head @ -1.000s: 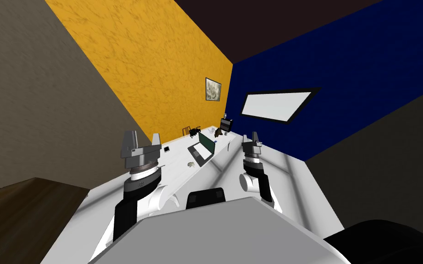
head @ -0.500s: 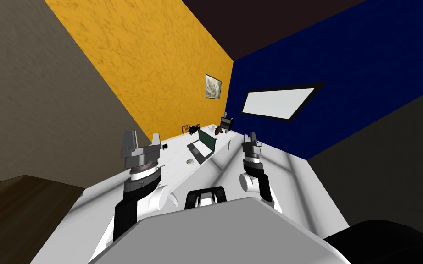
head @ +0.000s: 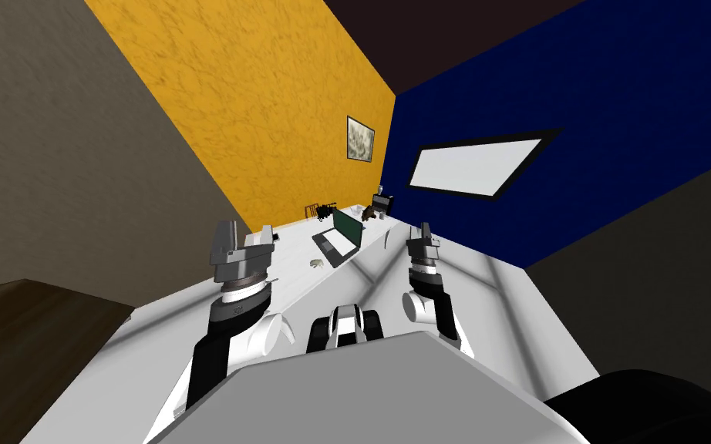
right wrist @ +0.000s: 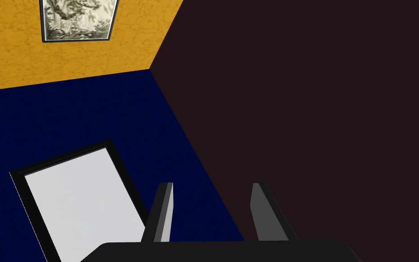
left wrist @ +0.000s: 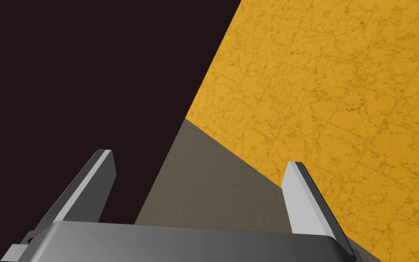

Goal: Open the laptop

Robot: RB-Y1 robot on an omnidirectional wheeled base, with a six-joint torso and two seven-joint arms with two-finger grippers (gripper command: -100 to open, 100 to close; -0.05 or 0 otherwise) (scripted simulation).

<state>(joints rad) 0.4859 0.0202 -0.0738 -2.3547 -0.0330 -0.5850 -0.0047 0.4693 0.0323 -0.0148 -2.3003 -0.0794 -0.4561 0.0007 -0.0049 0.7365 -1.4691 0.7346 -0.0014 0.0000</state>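
On the white table [head: 294, 266], the open laptop [head: 337, 240] seemingly faces me.

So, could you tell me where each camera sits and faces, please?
Head view: on the head, down and forward over the white table to the laptop; left gripper and right gripper show.
Left wrist view: on the left hand, aimed up at walls; open fingers show.
Right wrist view: on the right hand, aimed up; parted fingers show.
Head and right wrist share the framed picture.
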